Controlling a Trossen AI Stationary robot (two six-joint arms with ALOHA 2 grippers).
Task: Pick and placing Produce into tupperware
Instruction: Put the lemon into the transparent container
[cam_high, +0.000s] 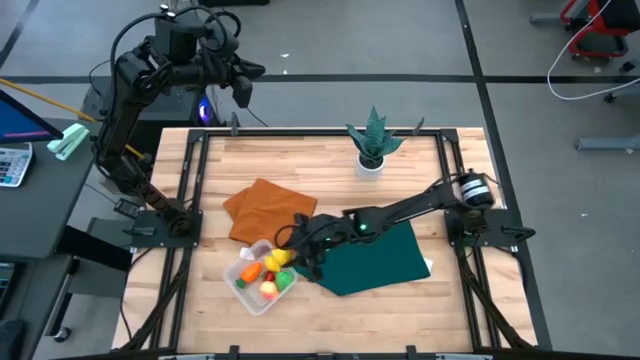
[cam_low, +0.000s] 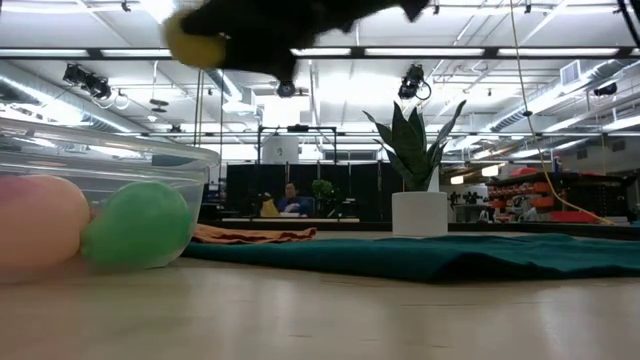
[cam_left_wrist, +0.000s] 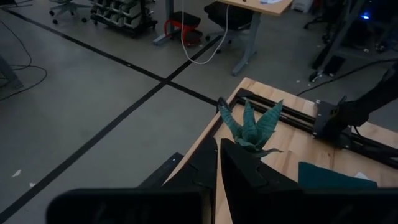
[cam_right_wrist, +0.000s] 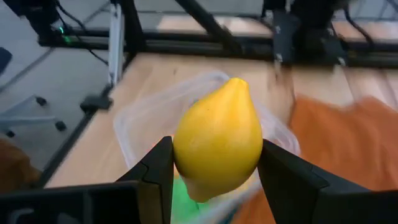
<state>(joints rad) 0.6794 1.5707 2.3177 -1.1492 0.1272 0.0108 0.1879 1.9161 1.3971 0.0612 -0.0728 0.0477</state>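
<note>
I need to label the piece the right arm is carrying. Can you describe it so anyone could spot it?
Find the clear tupperware near the table's front edge, beside the green cloth. Just above it the right gripper clamps a lemon: plain yellow, pointed tip, the only produce held rather than lying in the tub.

- The tupperware (cam_high: 252, 290) sits on the table (cam_high: 320, 170) near its front edge, left of centre.
- Several produce pieces (cam_high: 262, 276) lie inside the tupperware.
- One cloth (cam_high: 262, 208) lies just behind the tupperware; a second cloth (cam_high: 385, 260) lies to its right.
- The potted plant (cam_high: 372, 142) stands near the table's rear edge, right of centre.
- The right gripper (cam_high: 283, 255) holds a lemon (cam_right_wrist: 217, 143) above the tupperware.
- The left gripper (cam_high: 243, 92) hangs behind the table's rear left corner.
</note>
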